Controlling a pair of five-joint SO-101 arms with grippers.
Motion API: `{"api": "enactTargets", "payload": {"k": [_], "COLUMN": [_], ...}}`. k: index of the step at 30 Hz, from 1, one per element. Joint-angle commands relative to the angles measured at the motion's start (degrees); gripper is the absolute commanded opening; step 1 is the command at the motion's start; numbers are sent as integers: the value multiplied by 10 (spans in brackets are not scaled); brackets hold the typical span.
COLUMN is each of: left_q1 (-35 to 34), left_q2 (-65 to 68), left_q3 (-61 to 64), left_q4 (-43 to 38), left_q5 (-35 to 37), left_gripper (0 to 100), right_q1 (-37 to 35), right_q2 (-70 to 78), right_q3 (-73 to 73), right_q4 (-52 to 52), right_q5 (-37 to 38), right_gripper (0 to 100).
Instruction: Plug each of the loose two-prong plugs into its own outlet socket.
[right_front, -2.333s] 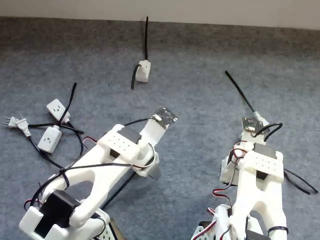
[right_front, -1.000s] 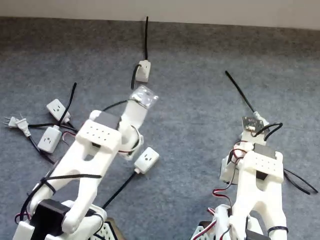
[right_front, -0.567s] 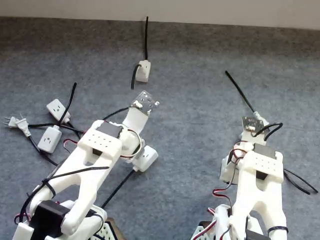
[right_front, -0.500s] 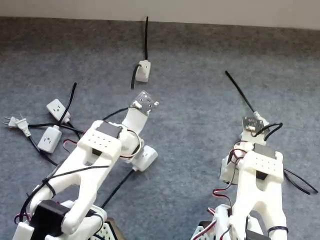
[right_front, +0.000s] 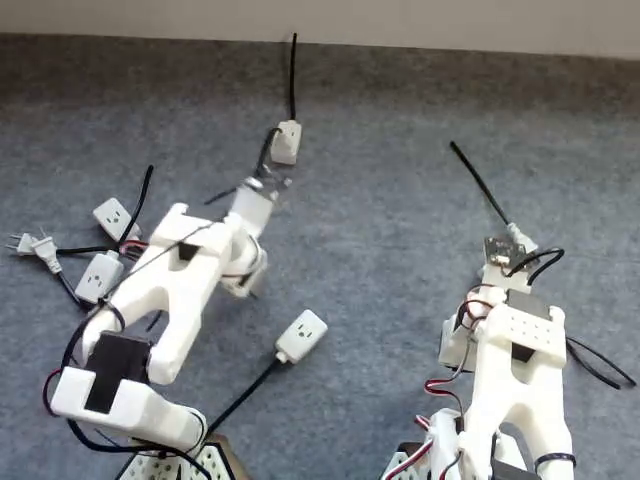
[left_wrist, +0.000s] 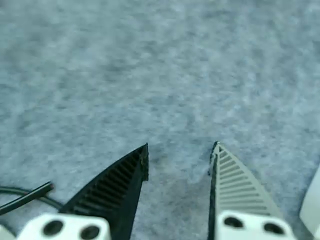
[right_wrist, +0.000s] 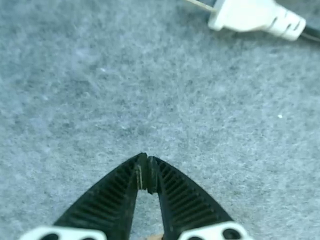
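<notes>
- Plugs, two-prong: white moulded bodies on black cords.
- The first plug (right_front: 27, 243) lies at the left edge of the grey carpet (right_front: 400, 200), prongs pointing left.
- The second plug (right_wrist: 252, 19) lies on the carpet just ahead of the right gripper (right_wrist: 148, 172).
- Sockets: white blocks.
  - The far socket (right_front: 285, 143) sits just beyond the left gripper (right_front: 262, 187).
  - The left socket (right_front: 117, 217) and the left-near socket (right_front: 98, 277) lie near the first plug.
  - The centre socket (right_front: 302, 335) lies apart from the others, face up.
- Jaws: the left gripper is released, with its fingers spread over bare carpet. The right gripper is clenched on nothing.
- Obscured: the second plug's prongs are cut off. A white object (left_wrist: 312, 210) at the edge of the left wrist view cannot be identified.
- Count: two loose plugs, four sockets.
</notes>
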Motion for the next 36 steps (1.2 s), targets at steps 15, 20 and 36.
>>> {"api": "enactTargets", "payload": {"k": [15, 20, 36], "left_q1": [212, 259, 30], "left_q2": [-207, -208, -207], "left_q3": [-40, 80, 189], "left_q4": [215, 109, -58], "left_q5": [53, 51, -54], "left_gripper": [189, 192, 193], "right_q1": [1, 1, 1], "right_q2": [-7, -7, -4], "right_q3": [-2, -2, -2], "right_q4": [-6, -6, -7], "right_q5": [-2, -2, -2], "right_gripper": [7, 7, 7]}}
